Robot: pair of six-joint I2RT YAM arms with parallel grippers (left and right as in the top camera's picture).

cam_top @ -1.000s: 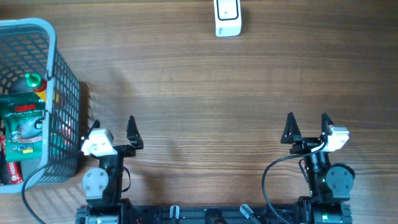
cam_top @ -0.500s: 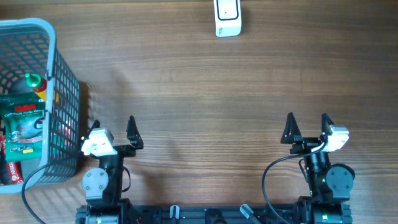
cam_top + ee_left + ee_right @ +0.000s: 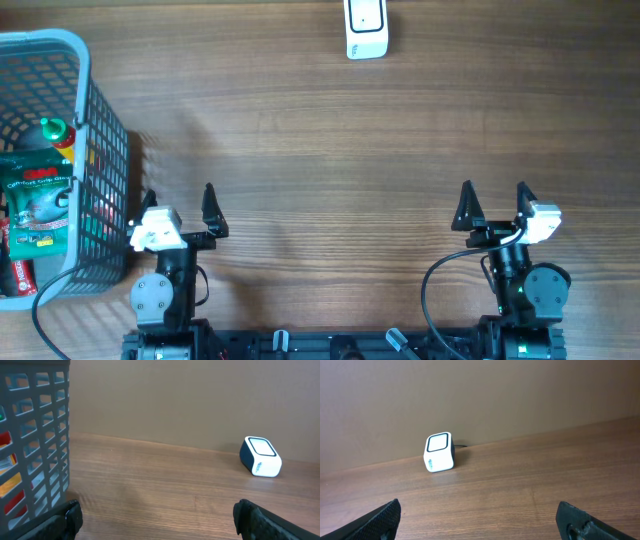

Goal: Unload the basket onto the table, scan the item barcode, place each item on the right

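Wooden table (image 3: 320,150). Grey basket (image 3: 105,170) at its left edge, with a green pouch (image 3: 38,200) inside among other items. White scanner (image 3: 366,27) at far edge, well apart. Left gripper (image 3: 178,195) and right gripper (image 3: 494,190): both spread wide, grasping nothing.

So what we've got besides the main stuff: a wooden table (image 3: 330,150) with brown plank grain running left to right, and a blue-grey plastic basket (image 3: 104,150) standing upright at its left side (the overhead view cuts part of it off, so we can't see the whole thing). Its sides are an open grid. Behind the table's far edge there's a plain brown wall (image 3: 470,390).
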